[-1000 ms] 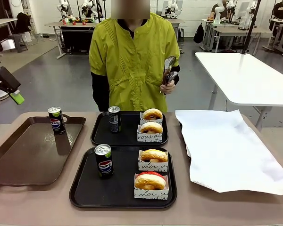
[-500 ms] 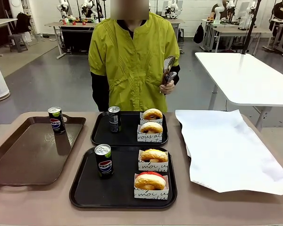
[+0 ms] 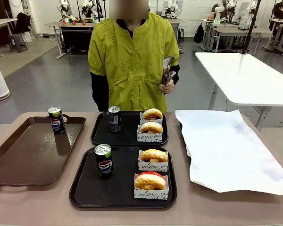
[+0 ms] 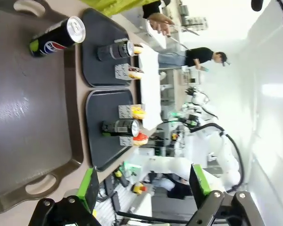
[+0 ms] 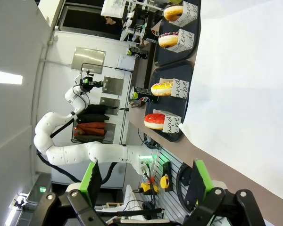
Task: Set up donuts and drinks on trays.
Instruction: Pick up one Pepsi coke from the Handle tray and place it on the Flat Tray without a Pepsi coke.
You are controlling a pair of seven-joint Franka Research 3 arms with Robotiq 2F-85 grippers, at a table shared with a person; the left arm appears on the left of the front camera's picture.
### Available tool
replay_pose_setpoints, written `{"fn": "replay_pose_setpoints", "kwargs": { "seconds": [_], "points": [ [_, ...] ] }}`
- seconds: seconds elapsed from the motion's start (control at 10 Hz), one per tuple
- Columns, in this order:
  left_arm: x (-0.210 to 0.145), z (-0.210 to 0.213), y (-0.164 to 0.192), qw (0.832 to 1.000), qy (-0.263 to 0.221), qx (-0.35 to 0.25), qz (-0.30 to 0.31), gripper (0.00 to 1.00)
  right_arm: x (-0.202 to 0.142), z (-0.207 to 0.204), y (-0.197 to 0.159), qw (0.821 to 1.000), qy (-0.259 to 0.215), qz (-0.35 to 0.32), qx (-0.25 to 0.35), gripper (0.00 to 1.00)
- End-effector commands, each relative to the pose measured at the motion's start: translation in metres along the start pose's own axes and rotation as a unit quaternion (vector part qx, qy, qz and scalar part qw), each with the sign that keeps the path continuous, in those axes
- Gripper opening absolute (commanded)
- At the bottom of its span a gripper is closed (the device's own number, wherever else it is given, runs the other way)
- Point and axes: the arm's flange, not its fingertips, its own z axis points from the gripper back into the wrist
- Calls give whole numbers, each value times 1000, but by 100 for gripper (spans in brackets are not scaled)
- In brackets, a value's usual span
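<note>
A wooden table holds two black trays, one behind the other, with a person in a yellow-green top standing at the far side. Each black tray carries one drink can and two boxed donuts: the near tray has a can at its left and donuts at its right, and the far tray is laid out the same way. A third can stands on the larger brown tray to the left. A white paper sheet lies bare on the right.

A second ago the left arm showed at the picture's left edge; it has since pulled out of the front view. The left claw hangs high with jaws wide and nothing between them. The right claw is likewise wide and holds nothing.

The person's hand holds tongs near the chest. Both trays look fully set, so the job seems close to finished.
</note>
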Motion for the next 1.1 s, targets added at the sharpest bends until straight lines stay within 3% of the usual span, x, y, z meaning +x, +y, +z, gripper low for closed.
{"fn": "replay_pose_setpoints", "kwargs": {
  "seconds": [0.0, 0.3, 1.0],
  "points": [
    [12, 13, 13, 999, 12, -51, 15, 100, 3, -1, 0, 1000, -10, 9, 12, 100],
    [20, 22, 28, 997, 15, -60, 45, 100, 3, -1, 0, 1000, -10, 9, 12, 100],
    [10, 16, 32, 998, 18, -51, 45, 100, 3, -1, 0, 1000, -10, 9, 12, 100]
  ]
}}
